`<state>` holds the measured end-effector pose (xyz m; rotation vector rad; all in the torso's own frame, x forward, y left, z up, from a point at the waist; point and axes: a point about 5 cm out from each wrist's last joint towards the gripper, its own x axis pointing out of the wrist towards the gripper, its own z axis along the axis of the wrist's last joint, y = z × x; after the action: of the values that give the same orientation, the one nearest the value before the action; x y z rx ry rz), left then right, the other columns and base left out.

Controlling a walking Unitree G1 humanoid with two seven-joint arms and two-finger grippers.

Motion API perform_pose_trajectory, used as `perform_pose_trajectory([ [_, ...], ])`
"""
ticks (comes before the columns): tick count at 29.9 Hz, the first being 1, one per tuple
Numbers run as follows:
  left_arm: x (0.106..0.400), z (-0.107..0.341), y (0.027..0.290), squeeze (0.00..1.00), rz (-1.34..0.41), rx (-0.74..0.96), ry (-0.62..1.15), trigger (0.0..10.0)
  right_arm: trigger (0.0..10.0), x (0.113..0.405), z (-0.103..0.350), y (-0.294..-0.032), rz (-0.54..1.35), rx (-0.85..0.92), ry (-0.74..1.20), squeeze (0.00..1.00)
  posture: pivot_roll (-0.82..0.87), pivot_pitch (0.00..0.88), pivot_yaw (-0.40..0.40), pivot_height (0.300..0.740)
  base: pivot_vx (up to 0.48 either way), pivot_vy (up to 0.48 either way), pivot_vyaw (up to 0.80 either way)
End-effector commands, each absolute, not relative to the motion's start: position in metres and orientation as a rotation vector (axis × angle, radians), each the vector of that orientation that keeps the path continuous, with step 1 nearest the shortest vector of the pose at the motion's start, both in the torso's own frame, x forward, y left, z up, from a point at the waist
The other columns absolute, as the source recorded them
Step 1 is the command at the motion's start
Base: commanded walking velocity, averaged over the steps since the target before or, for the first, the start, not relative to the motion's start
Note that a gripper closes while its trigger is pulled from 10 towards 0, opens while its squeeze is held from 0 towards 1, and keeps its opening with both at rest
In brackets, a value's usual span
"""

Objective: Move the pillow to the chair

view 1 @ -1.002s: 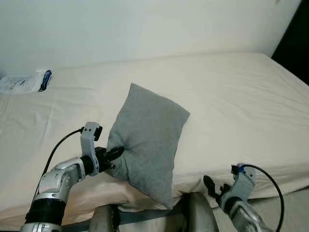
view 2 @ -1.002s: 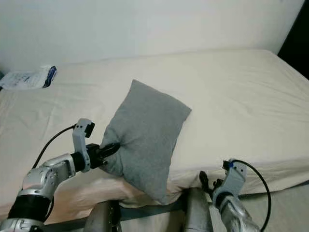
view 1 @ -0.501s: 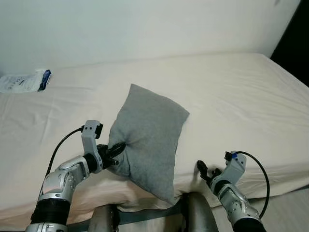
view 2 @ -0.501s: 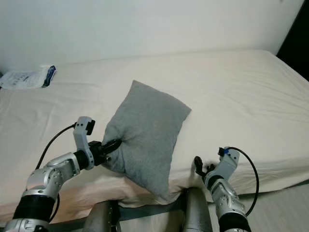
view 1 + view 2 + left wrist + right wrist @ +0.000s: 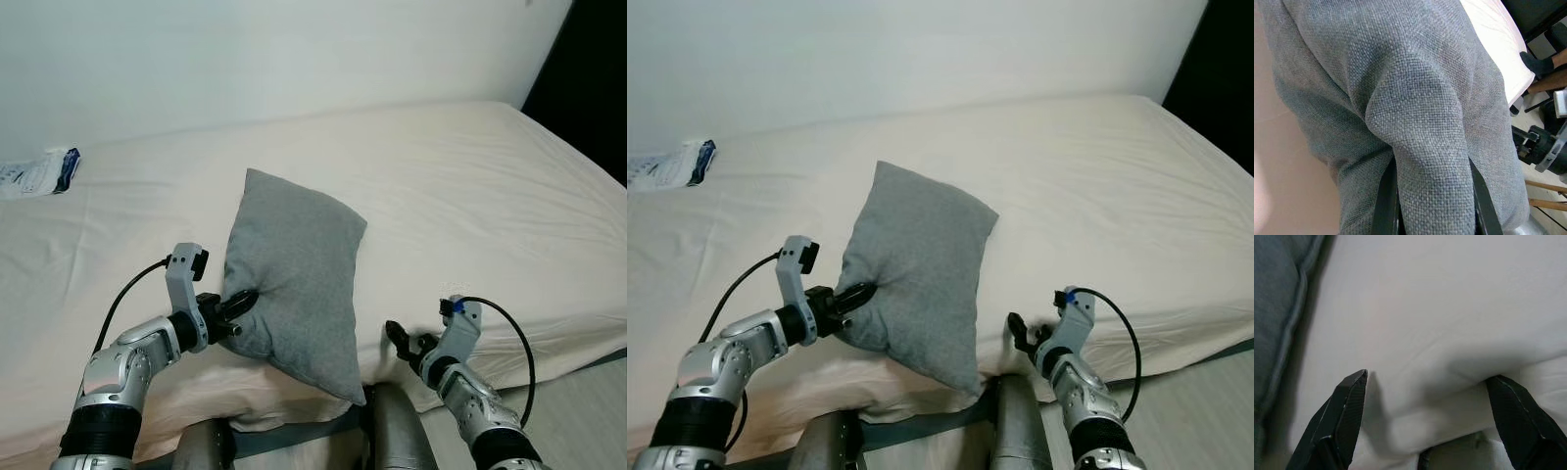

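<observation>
Cream bed (image 5: 470, 186): left gripper (image 5: 238, 313) clamped on grey pillow (image 5: 294, 264); right gripper (image 5: 1425, 421) wide open, empty.

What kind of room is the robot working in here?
Most likely a bedroom: a wide bed under a cream sheet stands against a plain white wall, and the left end effector grips a grey pillow at the bed's edge.

bedroom, cream-sheeted bed (image 5: 470, 196), white wall (image 5: 245, 49)
</observation>
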<state>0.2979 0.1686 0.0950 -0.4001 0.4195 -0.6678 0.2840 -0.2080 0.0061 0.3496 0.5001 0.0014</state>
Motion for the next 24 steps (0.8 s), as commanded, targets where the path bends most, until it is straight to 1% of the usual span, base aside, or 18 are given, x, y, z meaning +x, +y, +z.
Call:
perform_pose_trajectory([
  [1, 0.294, 0.093, 0.167, 0.0, -0.697, -0.402, 0.437, 0.0, 10.0, 0.286, 0.013, -0.213, -0.009, 0.305, 0.448, 0.0, -0.03, 0.107, -0.016, 0.581, 0.0, 0.0, 0.0],
  [3, 0.294, 0.093, 0.168, 0.0, -0.699, -0.401, 0.44, 0.0, 10.0, 0.281, 0.009, -0.215, -0.017, 0.299, 0.457, 0.0, -0.03, 0.107, -0.016, 0.581, 0.0, 0.0, 0.0],
  [5, 0.293, 0.094, 0.168, 0.0, -0.705, -0.398, 0.444, 0.0, 10.0, 0.266, 0.004, -0.22, -0.033, 0.247, 0.441, 0.0, -0.02, 0.109, -0.015, 0.581, 0.0, 0.0, 0.0],
  [6, 0.293, 0.094, 0.168, 0.0, -0.705, -0.398, 0.444, 0.0, 10.0, 0.266, 0.004, -0.22, -0.033, 0.247, 0.441, 0.0, -0.02, 0.109, -0.015, 0.581, 0.0, 0.0, 0.0],
  [7, 0.293, 0.094, 0.169, 0.0, -0.706, -0.395, 0.445, 0.0, 10.0, 0.255, 0.01, -0.224, -0.048, 0.2, 0.366, 0.0, -0.02, 0.109, -0.015, 0.581, 0.0, 0.0, 0.0],
  [8, 0.293, 0.094, 0.169, 0.0, -0.707, -0.394, 0.445, 0.0, 10.0, 0.252, 0.016, -0.224, -0.049, 0.183, 0.319, 0.0, -0.02, 0.109, -0.015, 0.581, 0.0, 0.0, 0.0],
  [9, 0.293, 0.094, 0.169, 0.0, -0.707, -0.394, 0.445, 0.0, 10.0, 0.252, 0.016, -0.224, -0.049, 0.183, 0.319, 0.0, -0.02, 0.109, -0.015, 0.581, 0.0, 0.0, 0.0],
  [12, 0.293, 0.094, 0.169, 0.0, -0.708, -0.394, 0.446, 0.0, 10.0, 0.245, 0.028, -0.219, -0.022, 0.177, 0.228, 0.0, -0.03, 0.108, -0.012, 0.581, 0.0, 0.0, 0.0],
  [16, 0.293, 0.094, 0.168, 0.0, -0.713, -0.395, 0.447, 0.0, 10.0, 0.234, 0.028, -0.213, 0.016, 0.135, 0.212, 0.0, -0.03, 0.107, -0.011, 0.581, 0.0, 0.0, 0.0],
  [22, 0.294, 0.095, 0.167, 0.0, -0.712, -0.395, 0.444, 0.0, 10.0, 0.229, 0.032, -0.216, -0.026, 0.209, 0.145, 0.0, -0.03, 0.107, -0.008, 0.581, 0.0, 0.0, 0.0],
  [23, 0.296, 0.096, 0.168, 0.0, -0.706, -0.396, 0.439, 0.0, 10.0, 0.234, 0.039, -0.22, -0.075, 0.285, 0.11, 0.0, -0.03, 0.107, -0.003, 0.581, 0.0, 0.0, 0.0],
  [24, 0.296, 0.096, 0.168, 0.0, -0.705, -0.396, 0.438, 0.0, 10.0, 0.236, 0.04, -0.221, -0.087, 0.303, 0.104, 0.0, -0.03, 0.107, -0.003, 0.581, 0.0, 0.0, 0.0],
])
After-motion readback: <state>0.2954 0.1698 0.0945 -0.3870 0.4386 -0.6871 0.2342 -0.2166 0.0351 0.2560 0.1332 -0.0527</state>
